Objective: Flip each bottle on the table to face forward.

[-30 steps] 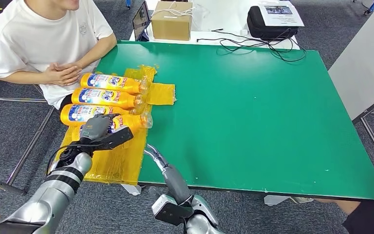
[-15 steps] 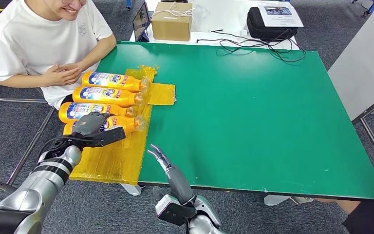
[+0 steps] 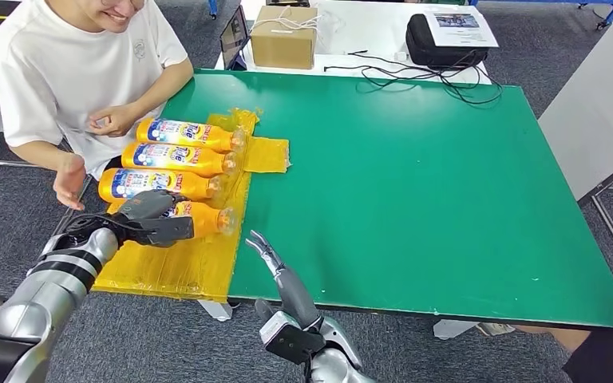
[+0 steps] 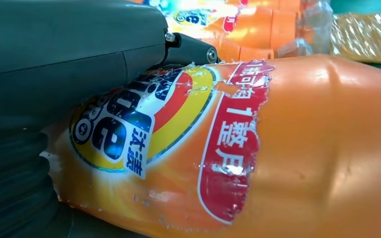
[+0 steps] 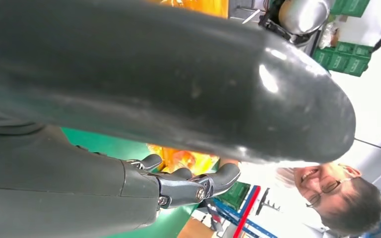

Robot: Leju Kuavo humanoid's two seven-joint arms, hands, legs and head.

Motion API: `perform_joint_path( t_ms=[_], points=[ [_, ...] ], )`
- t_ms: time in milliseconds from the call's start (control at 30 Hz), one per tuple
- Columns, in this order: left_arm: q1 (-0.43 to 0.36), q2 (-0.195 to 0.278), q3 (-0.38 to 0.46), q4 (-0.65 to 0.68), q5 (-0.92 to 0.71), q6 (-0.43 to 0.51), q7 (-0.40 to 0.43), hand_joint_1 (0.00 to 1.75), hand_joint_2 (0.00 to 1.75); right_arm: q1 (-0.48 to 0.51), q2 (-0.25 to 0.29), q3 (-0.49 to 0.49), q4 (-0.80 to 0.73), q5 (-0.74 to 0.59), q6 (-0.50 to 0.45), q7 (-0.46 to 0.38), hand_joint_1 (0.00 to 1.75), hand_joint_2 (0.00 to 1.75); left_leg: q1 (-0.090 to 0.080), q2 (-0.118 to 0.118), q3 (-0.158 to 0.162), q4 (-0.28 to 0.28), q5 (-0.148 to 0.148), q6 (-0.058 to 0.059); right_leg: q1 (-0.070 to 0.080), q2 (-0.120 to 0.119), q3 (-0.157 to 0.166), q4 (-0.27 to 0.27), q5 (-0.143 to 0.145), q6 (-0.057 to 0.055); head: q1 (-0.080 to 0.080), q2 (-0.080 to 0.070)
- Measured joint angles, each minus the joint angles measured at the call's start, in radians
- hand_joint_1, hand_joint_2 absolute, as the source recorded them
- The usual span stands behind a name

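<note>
Nearest bottle (image 3: 195, 219) lies on yellow film (image 3: 183, 267) at desk (image 3: 415, 183) left edge, closest of 4 in row. Left hand (image 3: 148, 215) grasps its base end, label partly up per wrist cam. Risks: smooth body could slip mid-roll; film may bunch; could knock 3rd bottle (image 3: 156, 183) just beside. Right hand (image 3: 275, 267) hovers, fingers released. Grip contact hidden behind hand; cap blurry.

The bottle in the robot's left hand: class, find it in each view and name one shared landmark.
Head view: held bottle, nearest of four, on the yellow sheet.
Left wrist view: same bottle close up, under the left hand.
Right wrist view: cannot tell.
Shared landmark: the yellow sheet.
</note>
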Motion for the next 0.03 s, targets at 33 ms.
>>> perform_joint_path(
  t_ms=[33],
  points=[
    [0.0,0.005,-0.004,-0.001,0.006,-0.008,-0.006,0.54,1.75,-0.001,0.0,0.001,0.0,-0.001,0.0,0.0,0.0,0.0,0.0,0.0,0.0,0.0,0.0,0.0,0.0,0.0,0.0,0.0,0.0,0.0,0.0,0.0]
  ],
)
